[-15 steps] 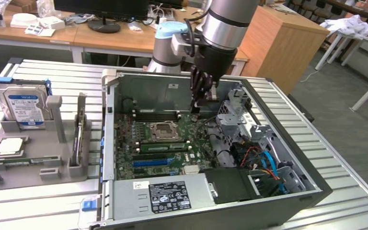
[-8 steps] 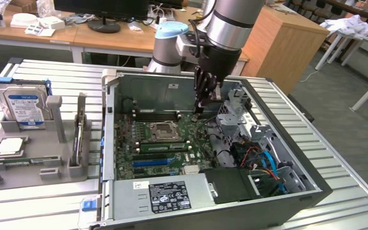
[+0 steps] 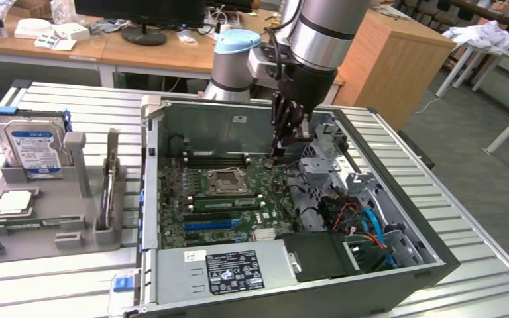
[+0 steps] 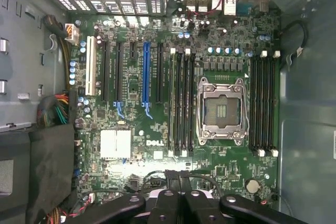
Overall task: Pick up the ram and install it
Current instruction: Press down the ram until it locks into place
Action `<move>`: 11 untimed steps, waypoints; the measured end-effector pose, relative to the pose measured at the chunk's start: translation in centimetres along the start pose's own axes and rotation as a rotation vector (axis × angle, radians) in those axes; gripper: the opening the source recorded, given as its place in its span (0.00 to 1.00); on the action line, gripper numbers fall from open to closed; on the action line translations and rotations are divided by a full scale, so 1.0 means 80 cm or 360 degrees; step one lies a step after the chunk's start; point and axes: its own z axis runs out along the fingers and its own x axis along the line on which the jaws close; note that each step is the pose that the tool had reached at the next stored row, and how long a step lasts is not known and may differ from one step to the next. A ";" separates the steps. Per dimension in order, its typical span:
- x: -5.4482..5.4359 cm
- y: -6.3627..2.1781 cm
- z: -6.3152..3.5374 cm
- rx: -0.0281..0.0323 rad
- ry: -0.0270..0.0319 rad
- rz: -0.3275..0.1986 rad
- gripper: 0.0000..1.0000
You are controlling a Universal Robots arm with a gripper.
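**Open computer on the work table, exterior and wrist views.** Dark-grey metal computer case (image 3: 413,265) laid on its side on a slatted silver table (image 3: 69,99), green motherboard (image 3: 179,228) exposed.

Black two-fingered gripper (image 3: 278,151) on the silver-and-black robot arm (image 3: 321,33), lowered inside the case, close to one end of a bank of long black memory slots (image 3: 223,159). In the wrist view, gripper (image 4: 178,179) over one edge of the board, its black fingers (image 4: 167,203) pressed together, tip against tip.

The ram, a long narrow green circuit-board stick (image 3: 223,203), standing on edge in the other bank of black slots, just beside the square silver processor socket (image 3: 228,180), on the side away from the gripper. In the wrist view, the same ram (image 4: 172,103) in the slot of that bank farthest from the socket (image 4: 220,108), white clips (image 4: 172,52) at the slot ends. Gripper and ram apart, not touching.

At the exterior view's left, grey plastic holder tray (image 3: 42,238) on the table, a blue-labelled silver hard drive (image 3: 32,146) upright in it. Silver power supply (image 3: 228,268) with a black label at the near end of the case.
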 end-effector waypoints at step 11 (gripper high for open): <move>0.000 0.000 0.006 0.00076 -0.00002 0.0000 0.11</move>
